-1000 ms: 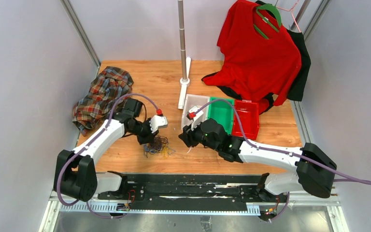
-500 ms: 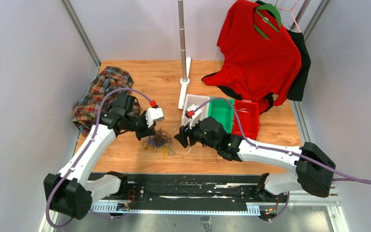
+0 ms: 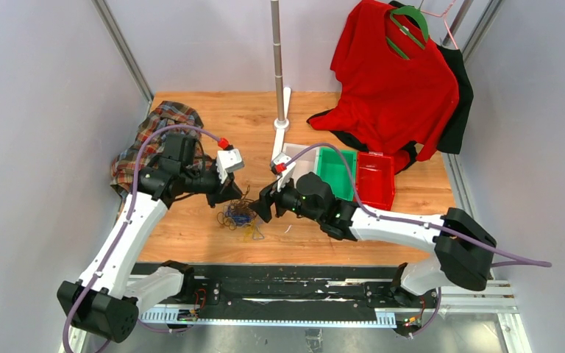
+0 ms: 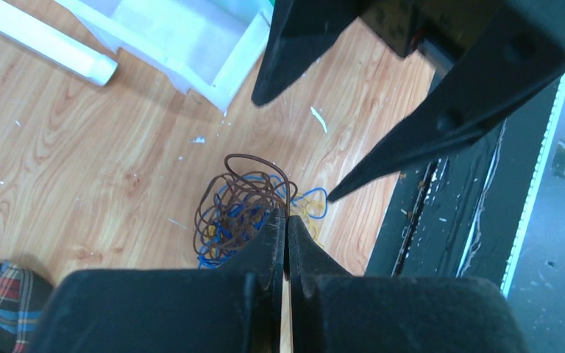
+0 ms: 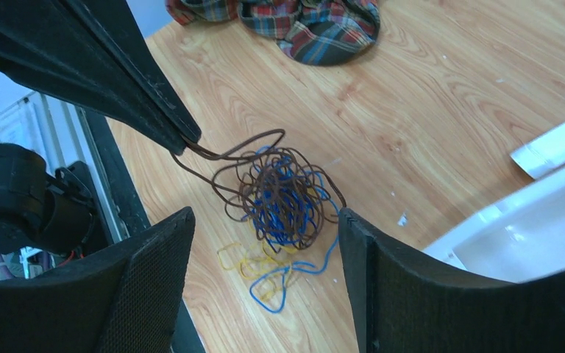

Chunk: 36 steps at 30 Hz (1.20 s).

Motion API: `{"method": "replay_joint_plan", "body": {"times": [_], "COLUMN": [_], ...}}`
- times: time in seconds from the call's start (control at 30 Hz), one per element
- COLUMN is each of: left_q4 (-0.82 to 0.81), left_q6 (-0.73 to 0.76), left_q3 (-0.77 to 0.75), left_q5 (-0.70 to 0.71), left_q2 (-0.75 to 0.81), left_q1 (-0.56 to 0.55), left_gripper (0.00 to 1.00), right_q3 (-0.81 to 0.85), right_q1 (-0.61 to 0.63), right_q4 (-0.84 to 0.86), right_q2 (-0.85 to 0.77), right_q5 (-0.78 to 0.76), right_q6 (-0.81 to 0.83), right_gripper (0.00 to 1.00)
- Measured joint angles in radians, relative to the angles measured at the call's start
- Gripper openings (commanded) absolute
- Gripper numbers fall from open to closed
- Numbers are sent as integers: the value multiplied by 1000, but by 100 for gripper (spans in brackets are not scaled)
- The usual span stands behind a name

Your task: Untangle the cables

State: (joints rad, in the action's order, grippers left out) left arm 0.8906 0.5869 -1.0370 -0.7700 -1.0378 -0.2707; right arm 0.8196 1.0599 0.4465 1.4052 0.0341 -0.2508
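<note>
the left arm [image 3: 129, 228] has swung up and out from the rail in the last second, and the right arm [image 3: 390, 224] has slid leftward toward the wad with its jaws spreading as it came. right now the left gripper [image 3: 229, 197] is pinched tight. the right wrist camera shows a brown strand running straight into its tip, so it's clamped on the cables [image 5: 283, 198]. the wad is brown and blue, with yellow and blue loops trailing on its near side. it lies on the wooden table [image 3: 213, 110] between the two grippers, with the gripped strand arcing up off it. the right gripper [image 3: 259, 209] stands wide apart, holding nothing, just beside the wad. a plaid shirt [image 3: 154, 140] is heaped at the far left, and a white bin [image 3: 298, 158] sits just behind the right wrist.
</note>
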Motion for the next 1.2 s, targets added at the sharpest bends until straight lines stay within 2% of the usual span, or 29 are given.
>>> {"method": "replay_joint_plan", "body": {"times": [0.57,0.9,1.2], "left_q4": [38,118,181], "left_q6": [-79,-88,-87], "left_q3": [-106,-286,-431], "left_q5": [-34,-35,0], "left_q2": [32,51,51], "left_q1": [0,0,0], "left_gripper": [1,0,1], "right_q3": [87,81,19], "right_q1": [24,24,29], "right_q4": [190,246,287], "right_q2": [205,263,259], "right_q5": [-116,-225,-275], "right_q6": [-93,-123,-134], "right_gripper": [72,64,63]}}
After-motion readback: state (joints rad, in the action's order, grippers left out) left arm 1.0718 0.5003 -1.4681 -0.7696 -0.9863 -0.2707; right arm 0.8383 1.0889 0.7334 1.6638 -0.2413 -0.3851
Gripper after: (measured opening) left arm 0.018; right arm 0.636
